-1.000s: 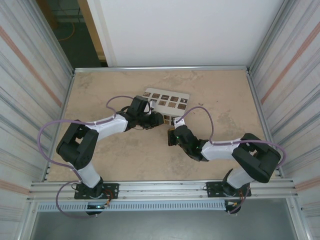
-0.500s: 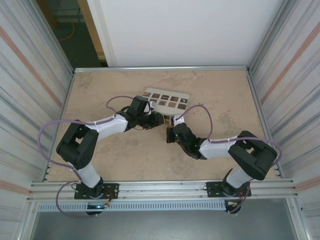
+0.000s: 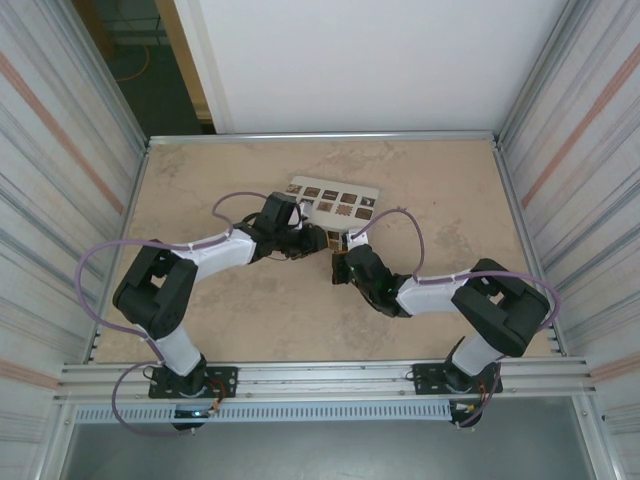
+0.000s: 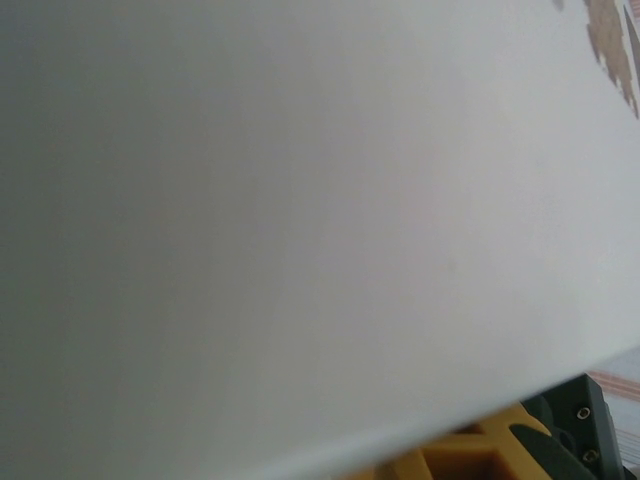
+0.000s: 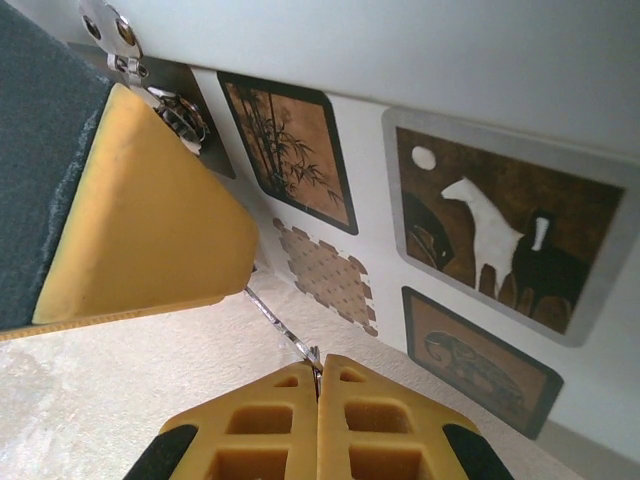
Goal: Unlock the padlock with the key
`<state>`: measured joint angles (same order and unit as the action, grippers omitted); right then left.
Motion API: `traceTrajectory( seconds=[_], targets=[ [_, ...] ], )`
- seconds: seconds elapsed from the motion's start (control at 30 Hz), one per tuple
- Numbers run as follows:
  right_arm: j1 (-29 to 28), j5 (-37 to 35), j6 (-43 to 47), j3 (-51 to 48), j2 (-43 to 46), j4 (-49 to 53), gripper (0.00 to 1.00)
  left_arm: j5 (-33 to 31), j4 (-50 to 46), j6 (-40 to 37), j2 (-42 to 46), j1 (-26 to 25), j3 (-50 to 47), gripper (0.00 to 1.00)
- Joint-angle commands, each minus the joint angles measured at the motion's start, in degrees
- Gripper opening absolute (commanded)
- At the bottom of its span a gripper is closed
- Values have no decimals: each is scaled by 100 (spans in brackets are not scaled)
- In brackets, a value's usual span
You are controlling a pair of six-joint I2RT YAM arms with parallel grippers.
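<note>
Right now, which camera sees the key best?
The right wrist camera: the key is a thin metal sliver pinched by the right gripper. From the top it's too tiny to tell; the left wrist faces the blurry white box.

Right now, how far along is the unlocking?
Done: the right gripper is shut on the key. In hand: the key's free end meets the edge of a finger of the left gripper, close beside the white box. Left: seating the key in the padlock and turning it; neither can be confirmed here.
</note>
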<state>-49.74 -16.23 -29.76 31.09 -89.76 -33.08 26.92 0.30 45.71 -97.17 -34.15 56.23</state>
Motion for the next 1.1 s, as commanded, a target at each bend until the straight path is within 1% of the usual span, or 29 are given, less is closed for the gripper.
traceTrajectory(
  seconds=[0.0,0.23,0.63,0.83,1.07],
  targets=[
    [49,28,-161,155,-62,-292,0,170,276,131,312,-57,-33,15],
    [52,120,-179,66,-79,-672,0,171,319,192,334,-67,-59,15],
    [34,316,140,-212,-301,-1835,0,213,340,301,365,-99,-94,15],
    [162,665,309,-156,-452,-2275,0,261,288,324,382,-115,-103,15],
    [391,1088,437,144,-546,-2317,0,279,269,369,418,-151,-180,15]
  ],
)
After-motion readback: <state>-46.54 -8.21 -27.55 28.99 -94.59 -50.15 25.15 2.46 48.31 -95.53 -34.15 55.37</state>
